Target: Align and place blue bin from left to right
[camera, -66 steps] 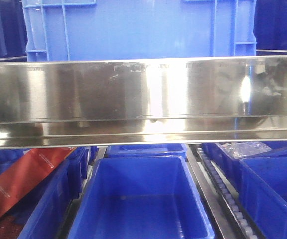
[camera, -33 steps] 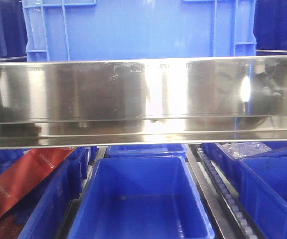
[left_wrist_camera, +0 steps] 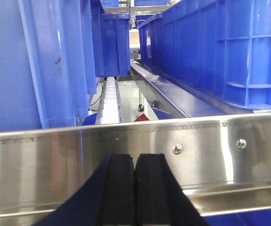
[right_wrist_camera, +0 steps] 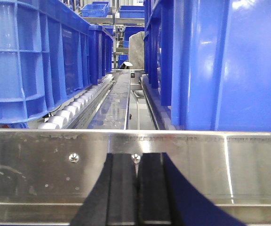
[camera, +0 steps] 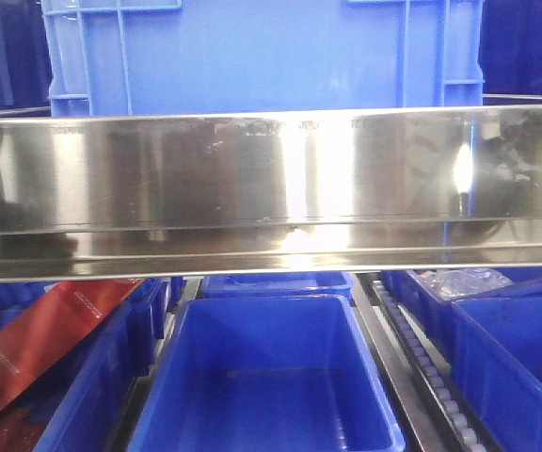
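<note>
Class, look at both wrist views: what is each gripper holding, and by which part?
Nothing. The left gripper and right gripper are shut empty before the steel rail.

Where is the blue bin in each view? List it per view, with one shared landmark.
Front-facing: the blue bin fills the top centre, behind the steel rail.
Left wrist: right side, ribbed corner above the rail.
Right wrist: left side, ribbed corner above the rail.
Shared landmark: the steel rail crosses all three views in front of the bin.
</note>
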You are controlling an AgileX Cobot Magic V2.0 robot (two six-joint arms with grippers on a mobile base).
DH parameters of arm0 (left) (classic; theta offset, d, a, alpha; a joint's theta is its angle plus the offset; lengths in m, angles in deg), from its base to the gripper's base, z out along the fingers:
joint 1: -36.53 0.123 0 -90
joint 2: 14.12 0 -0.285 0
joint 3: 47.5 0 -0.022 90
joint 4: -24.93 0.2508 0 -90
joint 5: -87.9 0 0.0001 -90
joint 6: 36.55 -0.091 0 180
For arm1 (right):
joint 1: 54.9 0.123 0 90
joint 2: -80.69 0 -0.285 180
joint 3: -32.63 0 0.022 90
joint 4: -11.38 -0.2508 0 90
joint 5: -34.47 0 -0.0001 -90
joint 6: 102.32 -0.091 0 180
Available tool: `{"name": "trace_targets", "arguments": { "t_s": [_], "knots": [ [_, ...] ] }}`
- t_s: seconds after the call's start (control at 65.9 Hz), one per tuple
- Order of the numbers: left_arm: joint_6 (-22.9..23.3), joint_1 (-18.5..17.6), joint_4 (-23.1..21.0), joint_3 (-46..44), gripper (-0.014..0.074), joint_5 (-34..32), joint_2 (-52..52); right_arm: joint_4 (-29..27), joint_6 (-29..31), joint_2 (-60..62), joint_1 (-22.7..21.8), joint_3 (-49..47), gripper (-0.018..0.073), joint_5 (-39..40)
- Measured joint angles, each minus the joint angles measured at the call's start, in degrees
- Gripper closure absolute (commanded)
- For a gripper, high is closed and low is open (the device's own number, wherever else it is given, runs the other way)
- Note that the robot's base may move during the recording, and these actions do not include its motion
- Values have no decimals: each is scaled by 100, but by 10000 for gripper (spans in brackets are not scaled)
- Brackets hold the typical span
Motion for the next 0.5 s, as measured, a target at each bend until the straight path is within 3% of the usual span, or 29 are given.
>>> {"name": "trace_targets", "arguments": {
  "t_s": [0.501],
  "knots": [
    [0, 0, 0, 0, 707, 0, 0, 0, 0, 0, 0, 0, 643, 0]
  ]
}}
